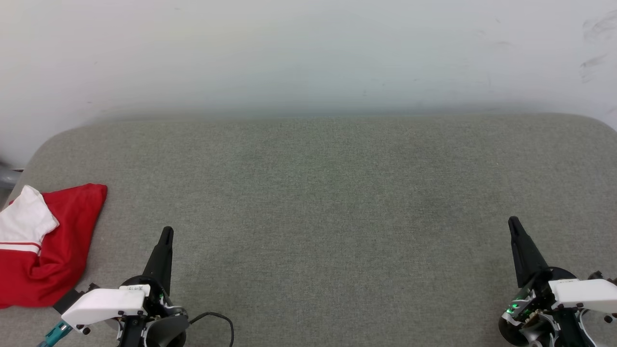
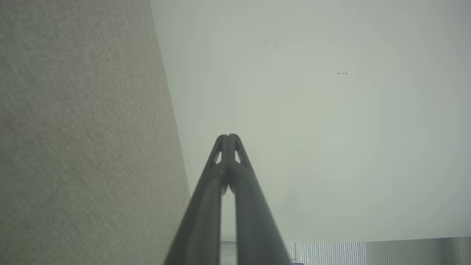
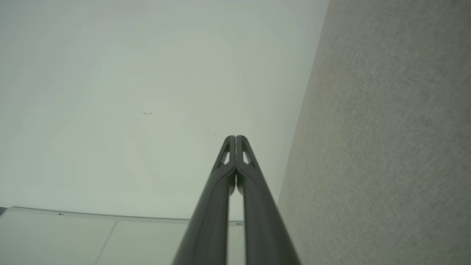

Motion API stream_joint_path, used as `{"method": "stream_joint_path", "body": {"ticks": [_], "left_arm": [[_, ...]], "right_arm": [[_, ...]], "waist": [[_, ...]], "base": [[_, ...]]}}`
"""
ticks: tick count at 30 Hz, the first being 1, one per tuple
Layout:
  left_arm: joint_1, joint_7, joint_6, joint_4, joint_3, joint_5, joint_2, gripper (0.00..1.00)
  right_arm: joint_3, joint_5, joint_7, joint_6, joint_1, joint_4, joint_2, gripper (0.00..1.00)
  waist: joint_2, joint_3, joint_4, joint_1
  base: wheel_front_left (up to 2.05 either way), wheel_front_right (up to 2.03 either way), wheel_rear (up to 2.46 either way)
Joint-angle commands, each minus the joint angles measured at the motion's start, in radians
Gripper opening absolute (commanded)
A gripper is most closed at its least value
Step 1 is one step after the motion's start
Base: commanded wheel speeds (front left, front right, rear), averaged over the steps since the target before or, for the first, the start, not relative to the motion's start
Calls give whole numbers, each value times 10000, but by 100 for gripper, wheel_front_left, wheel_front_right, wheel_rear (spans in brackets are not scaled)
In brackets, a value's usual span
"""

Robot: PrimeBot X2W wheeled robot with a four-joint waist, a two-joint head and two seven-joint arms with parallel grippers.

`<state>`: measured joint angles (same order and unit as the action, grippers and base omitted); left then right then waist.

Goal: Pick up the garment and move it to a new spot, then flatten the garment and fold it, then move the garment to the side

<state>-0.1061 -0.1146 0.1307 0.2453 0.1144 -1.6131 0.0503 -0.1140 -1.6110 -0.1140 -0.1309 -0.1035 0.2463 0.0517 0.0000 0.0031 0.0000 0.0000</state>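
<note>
So the garment (image 1: 58,241) is lying bunched up way over at the left edge of the grey padded surface (image 1: 308,193), white sleeve on top. The left gripper (image 1: 167,231) sits near it, with its fingers pressed together on nothing and clear of the cloth. Same deal for the right gripper (image 1: 513,220), pinched together and empty, well apart at the lower right.

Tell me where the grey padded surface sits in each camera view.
Head view: the grey padded surface spans the lower two-thirds.
Left wrist view: it takes the left third.
Right wrist view: it takes the right third.
Shared landmark: the pale wall bordering it.
</note>
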Motion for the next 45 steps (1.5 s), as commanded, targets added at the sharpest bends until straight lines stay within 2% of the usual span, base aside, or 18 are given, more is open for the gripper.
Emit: {"method": "stream_joint_path", "body": {"ticks": [1, 37, 38, 45], "left_arm": [[-66, -16, 28, -7, 18, 4, -21, 0], [-66, -16, 28, -7, 18, 4, -21, 0], [0, 1, 0, -2, -3, 0, 0, 100], [133, 240, -2, -81, -351, 23, -9, 100]], "right_arm": [[3, -39, 6, 4, -125, 5, -33, 0], [4, -39, 7, 4, -126, 5, -33, 0], [0, 1, 2, 0, 0, -2, 0, 100], [163, 63, 233, 0, 217, -131, -4, 100]], "waist": [[0, 0, 0, 0], [0, 0, 0, 0], [0, 0, 0, 0], [0, -5, 8, 0]], "base": [[0, 0, 0], [0, 0, 0], [0, 0, 0], [0, 0, 0]]}}
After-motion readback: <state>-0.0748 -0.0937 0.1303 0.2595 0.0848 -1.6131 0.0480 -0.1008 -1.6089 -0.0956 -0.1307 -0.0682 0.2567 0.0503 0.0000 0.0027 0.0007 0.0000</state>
